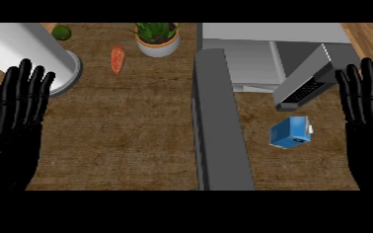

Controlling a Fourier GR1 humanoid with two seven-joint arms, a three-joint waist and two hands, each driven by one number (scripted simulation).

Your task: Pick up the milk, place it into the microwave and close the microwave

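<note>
Milk: a small blue carton with a white cap at its right edge, lying tilted on the tabletop.
Place: just below the microwave, right of a grey slab.
Left robot hand: left edge, fingers straight, spread, holding nothing.
Right robot hand: right edge, likewise spread, near the milk, not touching it.

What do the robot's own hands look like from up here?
The left robot hand and the right robot hand are both plain black, with long, slender, rounded fingers much like a person's. No cables, markings or sleeves show on either.
</note>
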